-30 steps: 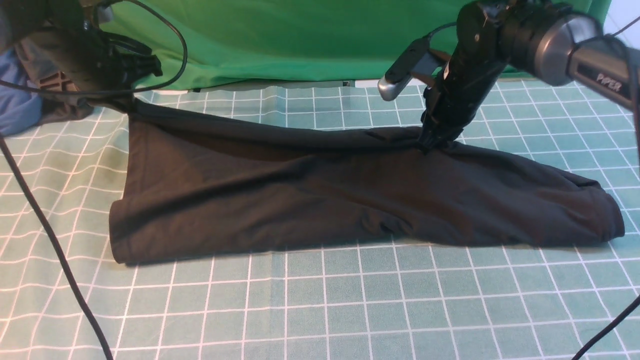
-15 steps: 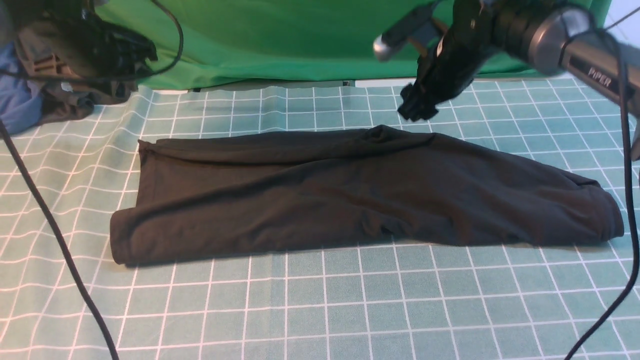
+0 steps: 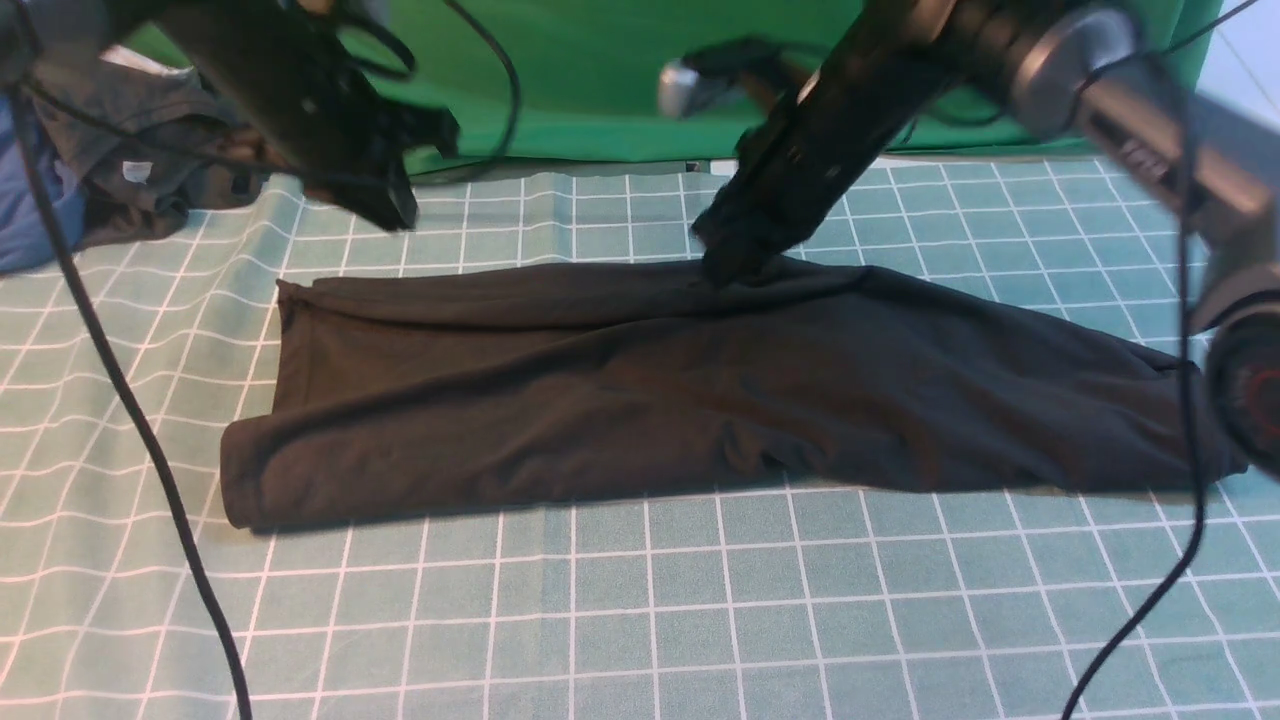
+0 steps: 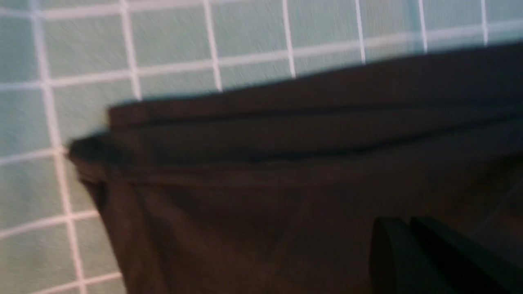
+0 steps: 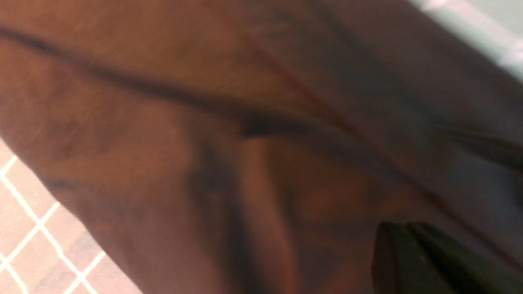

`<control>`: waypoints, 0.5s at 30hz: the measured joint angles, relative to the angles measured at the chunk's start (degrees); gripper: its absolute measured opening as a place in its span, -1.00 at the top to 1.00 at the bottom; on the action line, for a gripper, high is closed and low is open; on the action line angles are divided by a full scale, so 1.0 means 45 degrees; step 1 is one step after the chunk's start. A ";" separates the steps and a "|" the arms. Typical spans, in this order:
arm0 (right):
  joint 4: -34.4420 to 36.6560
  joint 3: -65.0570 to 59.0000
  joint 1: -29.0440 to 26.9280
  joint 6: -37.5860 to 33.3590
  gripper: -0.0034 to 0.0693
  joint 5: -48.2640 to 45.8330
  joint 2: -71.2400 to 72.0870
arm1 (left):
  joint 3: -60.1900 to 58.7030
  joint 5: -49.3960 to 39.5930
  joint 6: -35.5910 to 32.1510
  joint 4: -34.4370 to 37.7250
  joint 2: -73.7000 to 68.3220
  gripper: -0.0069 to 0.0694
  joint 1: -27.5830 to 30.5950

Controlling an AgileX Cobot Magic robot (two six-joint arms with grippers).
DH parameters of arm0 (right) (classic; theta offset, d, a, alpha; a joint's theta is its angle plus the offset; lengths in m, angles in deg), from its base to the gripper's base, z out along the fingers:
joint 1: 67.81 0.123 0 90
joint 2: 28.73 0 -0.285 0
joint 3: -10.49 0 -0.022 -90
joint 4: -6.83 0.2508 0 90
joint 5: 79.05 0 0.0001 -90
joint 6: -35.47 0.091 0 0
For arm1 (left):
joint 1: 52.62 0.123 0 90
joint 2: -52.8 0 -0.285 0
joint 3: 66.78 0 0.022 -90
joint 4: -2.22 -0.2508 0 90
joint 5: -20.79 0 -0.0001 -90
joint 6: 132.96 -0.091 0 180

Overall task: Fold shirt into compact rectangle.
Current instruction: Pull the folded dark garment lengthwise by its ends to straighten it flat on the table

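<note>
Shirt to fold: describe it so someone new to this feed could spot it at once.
Start from the teal grid-lined table cover filling the front view. Across its middle lies the black shirt, a long flat band running left to right. Unlike the crumpled dark grey garment at the far left and the bright green cloth along the back, it is black and spread flat.

the black shirt [image 3: 640, 400] lies flat, folded into a long, wrinkled band, near the green cloth [image 3: 600, 80] and parallel to its front edge; the right end tapers.
</note>
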State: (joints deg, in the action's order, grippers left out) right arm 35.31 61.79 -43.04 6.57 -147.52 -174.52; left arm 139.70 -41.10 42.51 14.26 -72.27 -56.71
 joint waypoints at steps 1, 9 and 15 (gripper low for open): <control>0.0012 0.0000 0.0063 -0.0019 0.86 0.0064 -0.0166 | -0.0218 0.0101 -0.0014 0.0011 -0.0019 0.81 -0.0056; -0.0026 0.0000 0.0046 0.0178 0.86 0.2170 -0.1214 | -0.0745 0.0140 -0.0041 0.0349 -0.0024 0.81 -0.0182; -0.0267 0.0000 -0.0086 0.0419 0.86 0.4051 -0.1578 | -0.0745 -0.0063 -0.0040 0.0917 -0.0024 0.81 -0.0201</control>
State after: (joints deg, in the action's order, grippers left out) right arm 34.10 61.79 -43.43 8.45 -129.29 -181.62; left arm 136.35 -41.38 42.33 18.38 -72.38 -57.61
